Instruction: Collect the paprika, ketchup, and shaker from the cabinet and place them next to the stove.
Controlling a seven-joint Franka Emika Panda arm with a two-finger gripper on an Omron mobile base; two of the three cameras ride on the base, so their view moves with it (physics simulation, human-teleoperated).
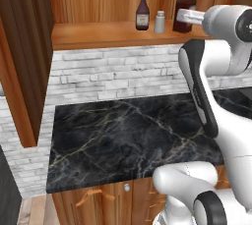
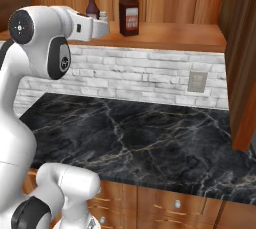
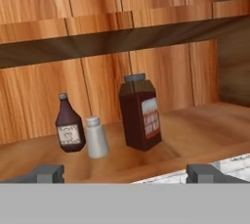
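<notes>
The paprika [image 3: 141,113] stood upright on the cabinet [image 3: 97,3] shelf, straight ahead of the hand [image 3: 125,173] and a touch to its right, long axis vertical. Left of it stood the shaker [image 3: 96,137], just beside the ketchup [image 3: 69,125] further left. The hand hung short of the shelf edge, fingers spread wide, holding and touching nothing. The black marble counter [image 1: 128,140] lay well below.

Base views flank arm, facing cabinet [image 1: 98,35] shelf over counter [image 2: 150,138]; hand view nearer shelf, level.
</notes>
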